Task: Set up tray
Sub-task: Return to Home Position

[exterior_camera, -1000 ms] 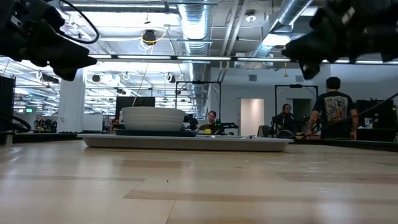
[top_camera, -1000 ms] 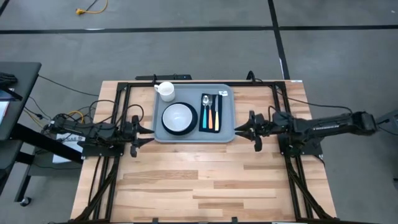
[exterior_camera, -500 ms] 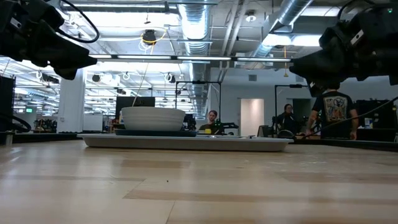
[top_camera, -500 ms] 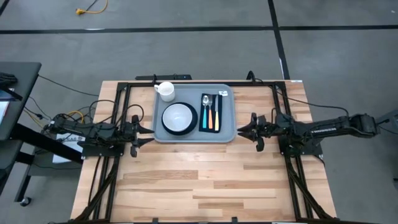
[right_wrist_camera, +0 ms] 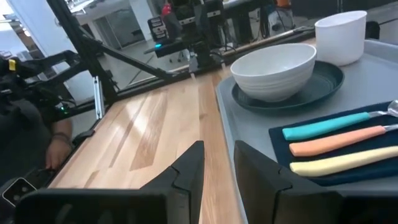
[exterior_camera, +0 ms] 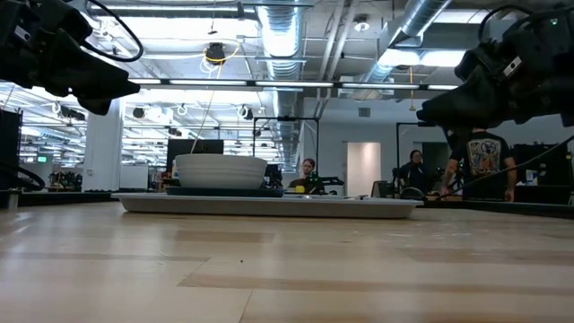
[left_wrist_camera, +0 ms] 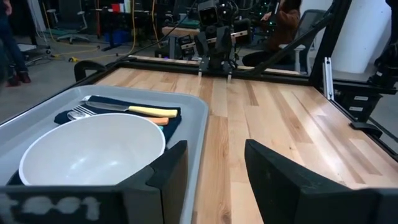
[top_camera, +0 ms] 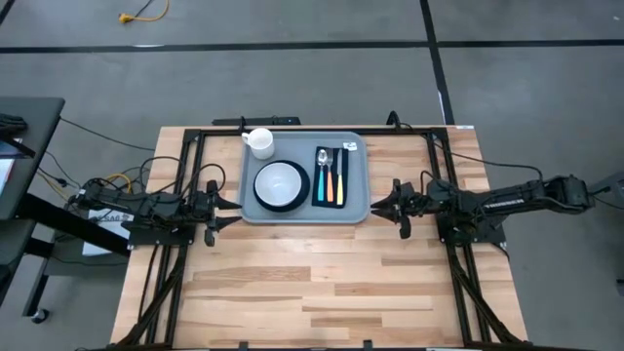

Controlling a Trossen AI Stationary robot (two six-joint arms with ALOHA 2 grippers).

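The light grey-blue tray (top_camera: pixel 304 209) lies flat on the wooden table toward its far edge. On the tray a white bowl (top_camera: pixel 278 183) sits on a dark plate, and a white cup (top_camera: pixel 260 142) stands at its far left corner. A dark napkin (top_camera: pixel 331 176) carries cutlery with teal, orange and yellow handles (right_wrist_camera: pixel 329 140). My left gripper (top_camera: pixel 224 210) hovers open just off the tray's left near corner (left_wrist_camera: pixel 193 124). My right gripper (top_camera: pixel 385 207) hovers open off the tray's right near corner (right_wrist_camera: pixel 227 118). Both hang above the tabletop in the low view.
Black metal frame rails run along the table's left, right and far sides (top_camera: pixel 292 130). Bare wood spreads over the near half of the table (top_camera: pixel 312 292). People stand in the room beyond the table (exterior_camera: pixel 484 161). A person's hand shows at the right wrist view's edge (right_wrist_camera: pixel 56 140).
My right gripper has come down toward the table beside the tray's right near corner, its arm stretching out lower and flatter. Its fingers have stayed open. The tray and everything on it have kept still.
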